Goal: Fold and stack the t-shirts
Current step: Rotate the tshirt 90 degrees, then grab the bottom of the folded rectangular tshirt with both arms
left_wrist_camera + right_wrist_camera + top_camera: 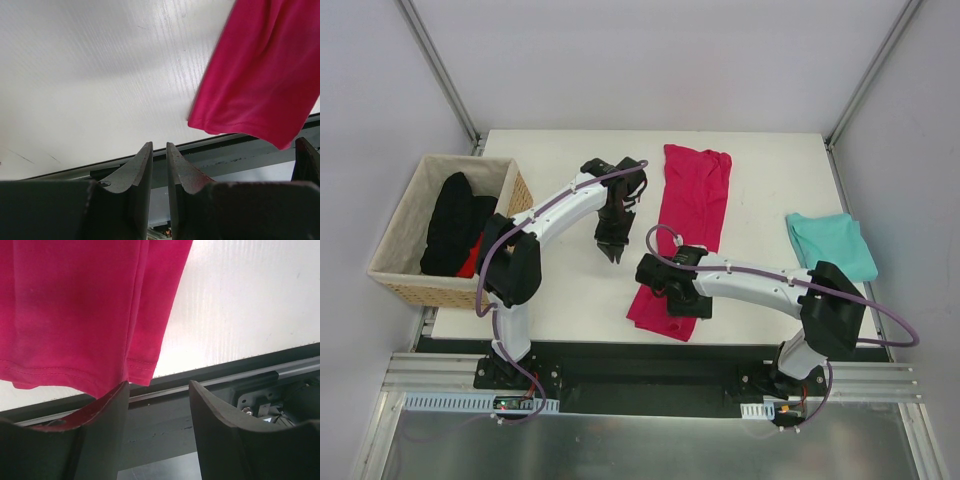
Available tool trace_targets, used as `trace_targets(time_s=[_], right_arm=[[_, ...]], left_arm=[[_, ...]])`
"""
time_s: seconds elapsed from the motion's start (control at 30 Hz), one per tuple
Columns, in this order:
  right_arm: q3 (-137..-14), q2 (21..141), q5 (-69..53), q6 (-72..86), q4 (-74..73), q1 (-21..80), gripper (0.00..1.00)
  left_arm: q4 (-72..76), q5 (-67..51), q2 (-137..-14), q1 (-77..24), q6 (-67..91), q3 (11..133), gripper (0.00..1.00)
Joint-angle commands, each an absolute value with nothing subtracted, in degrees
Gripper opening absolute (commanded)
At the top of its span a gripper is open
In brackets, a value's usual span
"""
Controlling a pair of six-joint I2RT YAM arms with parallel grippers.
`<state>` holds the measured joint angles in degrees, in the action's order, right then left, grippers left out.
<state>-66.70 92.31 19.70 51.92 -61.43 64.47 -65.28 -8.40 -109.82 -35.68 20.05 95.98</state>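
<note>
Currently, left claw [159,146]: I see it nearly clenched, only a thin slit between the two dark fingers and nothing in that slit; it hangs tips-down over bare table, just left of the pink shirt and not touching it
Right claw [157,384]: released, I read its fingers standing well apart with no cloth between them; the hem corner of the pink shirt meets the tip of the finger on the left of the wrist view, though I cannot tell whether it rests on it or only lies behind it
Crimson-pink cloth t-shirt [695,200]: lying on the white table [570,160] as a long narrow strip down the middle, running from near the far edge to the near edge; its near end spreads a little wider under the right arm's wrist
Teal cloth t-shirt [832,243]: a small, roughly flat bundle at the right edge of the table, well apart from the pink one and touched by neither claw
Woven wicker basket [420,290]: at the table's left edge, I see black cloth [455,225] heaped in it with a bit of red [470,262] showing beneath
Stacking: from here the two shirts lie separately, not one on the other
</note>
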Motion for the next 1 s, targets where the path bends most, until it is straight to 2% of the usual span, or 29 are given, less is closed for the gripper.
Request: trace_targets(time_s=[0.0,0.2,0.97], right_arm=[[-70.3,90.5,24.8,56.2,-69.0,65.6,0.54],[-70.4,90.0,28.4,59.9,-74.4,65.7,0.55],[-69.1,97.0,20.8,53.3,-64.5,65.8,0.54]], left_arm=[[-67.1,-7.6,-109.2,-36.0,18.8,96.9,0.16],[-67.0,-7.6,-109.4,-36.0,18.7,97.4,0.17],[-65.0,-7.1,-107.9,-36.0,19.3,91.8,0.17]])
